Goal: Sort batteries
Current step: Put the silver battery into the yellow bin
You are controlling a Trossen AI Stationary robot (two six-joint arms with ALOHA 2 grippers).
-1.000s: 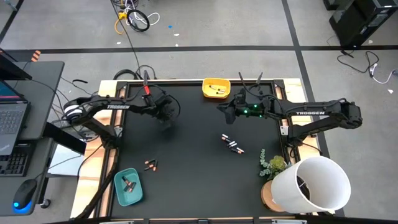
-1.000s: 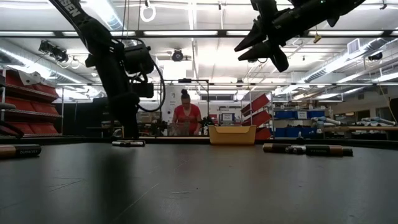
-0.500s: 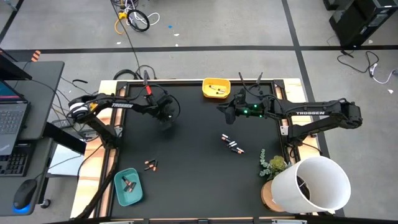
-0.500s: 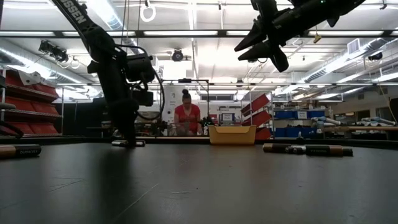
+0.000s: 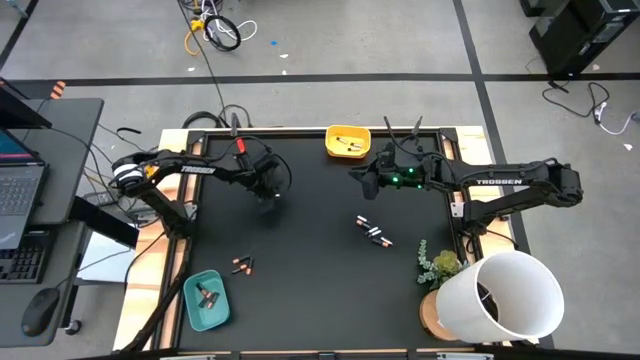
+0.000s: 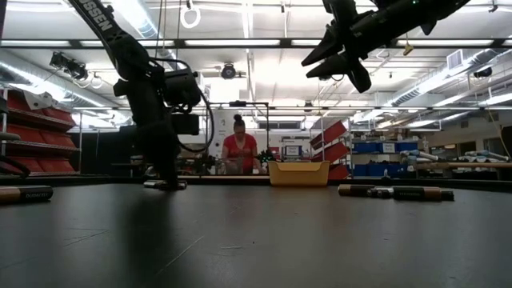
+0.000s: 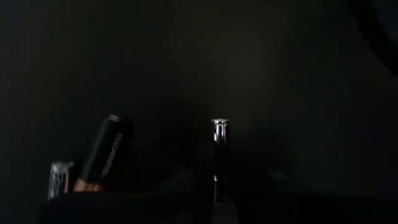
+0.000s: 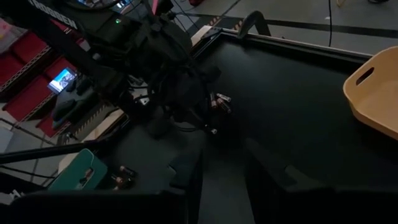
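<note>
Spanning black table (image 5: 310, 270), batteries (image 5: 373, 232) scattered; left gripper (image 6: 166, 181) fingers down on battery (image 7: 219, 163), grip unclear; right fingers unclear.

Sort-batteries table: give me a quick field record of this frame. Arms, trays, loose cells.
left gripper: down at the mat in the far-left part, shut on a battery
right gripper: raised above the mat near the yellow tray, nothing held
yellow tray: far edge of the mat, batteries inside
teal tray: near-left corner, batteries inside
loose batteries, centre-right: small cluster lying on the mat
loose batteries, near left: a pair lying by the teal tray
person: in the room behind the table
</note>
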